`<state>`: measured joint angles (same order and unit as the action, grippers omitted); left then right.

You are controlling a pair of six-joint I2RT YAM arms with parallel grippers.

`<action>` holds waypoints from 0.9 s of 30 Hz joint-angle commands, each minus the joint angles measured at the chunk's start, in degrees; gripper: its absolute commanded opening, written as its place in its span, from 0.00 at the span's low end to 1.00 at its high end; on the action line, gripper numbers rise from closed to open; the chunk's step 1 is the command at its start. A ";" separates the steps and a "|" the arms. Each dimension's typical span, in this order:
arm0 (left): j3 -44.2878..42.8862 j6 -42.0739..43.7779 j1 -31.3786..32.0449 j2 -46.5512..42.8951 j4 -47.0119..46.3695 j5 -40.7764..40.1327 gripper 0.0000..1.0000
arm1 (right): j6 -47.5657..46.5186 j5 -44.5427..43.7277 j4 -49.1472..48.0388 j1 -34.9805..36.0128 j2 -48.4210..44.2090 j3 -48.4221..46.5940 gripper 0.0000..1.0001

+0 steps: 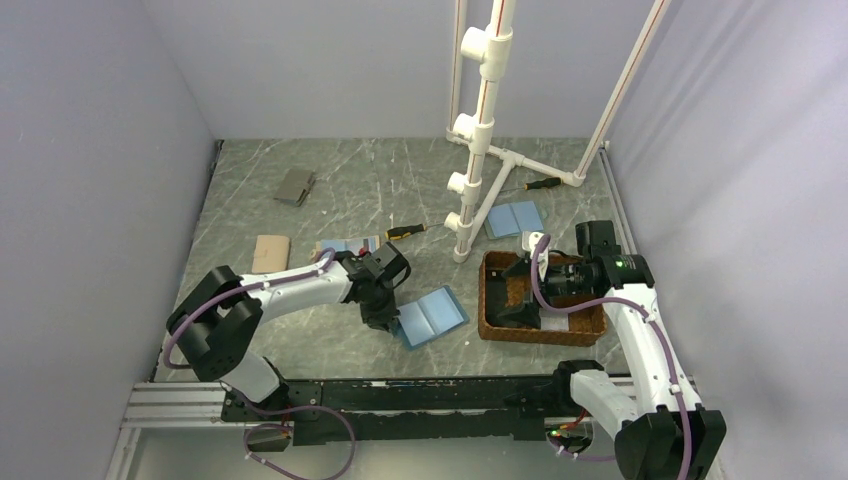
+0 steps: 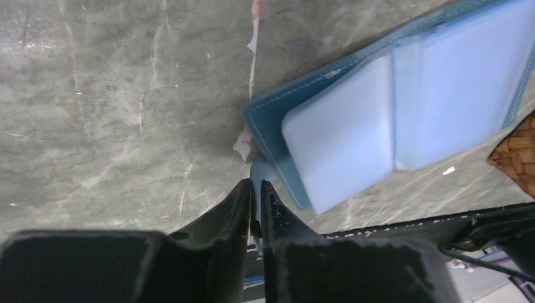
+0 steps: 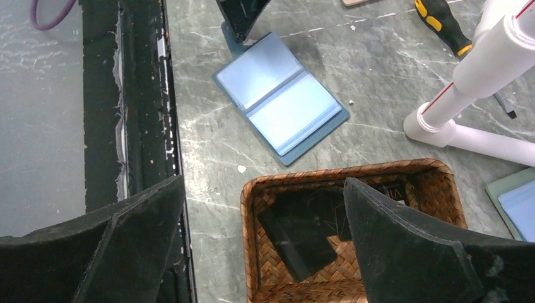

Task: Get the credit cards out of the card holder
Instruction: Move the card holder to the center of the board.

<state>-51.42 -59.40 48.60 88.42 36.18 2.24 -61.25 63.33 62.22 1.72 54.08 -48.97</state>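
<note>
Blue and lying open flat, the holder [image 1: 432, 316] sits on the marble table just below the middle of the top view, between the left arm and the tray [image 3: 353, 170], touched by the left claw but apart from the tray. In the left wrist view the left claw [image 2: 255, 187] is clenched almost to nothing at the holder's near corner, low in the middle of the frame, and a thin pale tab [image 2: 264, 170] pokes out from under the cover there and runs between the tips. I judge it to be the holder's own strap being pinched, though the picture cannot confirm that. Both pockets look pale and blank, so how many cards remain inside cannot be told. The right claw [image 3: 264, 183] hangs spread wide over the tray at centre right of the top view, holding nothing. A dark flat shape [image 3: 303, 233] lies in the tray, either a card or the claw's shadow. Some small flat pieces [image 1: 347, 244] lie above the left arm, too small to name. By my reading the left claw is pinching the holder's strap: no card is starting out, none is clearly free, and a second blue holder [image 1: 515, 218] lies open by the pipe stand.
</note>
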 commanded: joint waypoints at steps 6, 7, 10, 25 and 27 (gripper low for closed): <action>-2.61 3.89 -5.40 -1.04 5.33 -4.51 0.00 | -0.09 0.17 -2.29 1.11 -0.71 0.29 0.99; -2.88 5.22 -8.15 -0.95 6.03 -5.27 0.00 | -0.09 0.13 -2.31 1.25 -0.80 0.16 0.99; -5.07 10.16 -16.90 1.00 7.37 -6.89 0.00 | -0.11 0.04 -2.18 1.53 -1.05 0.10 0.99; -48.97 23.28 -39.36 40.91 17.73 -11.80 0.00 | -1.62 0.15 0.09 2.42 -3.27 -0.73 0.99; -55.77 24.04 -39.90 45.56 18.62 -11.88 0.00 | -1.72 0.24 0.26 2.45 -3.49 -0.89 0.99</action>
<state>-97.54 -38.50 10.48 124.64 57.69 -4.58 -61.08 62.04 61.71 3.86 51.72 -48.95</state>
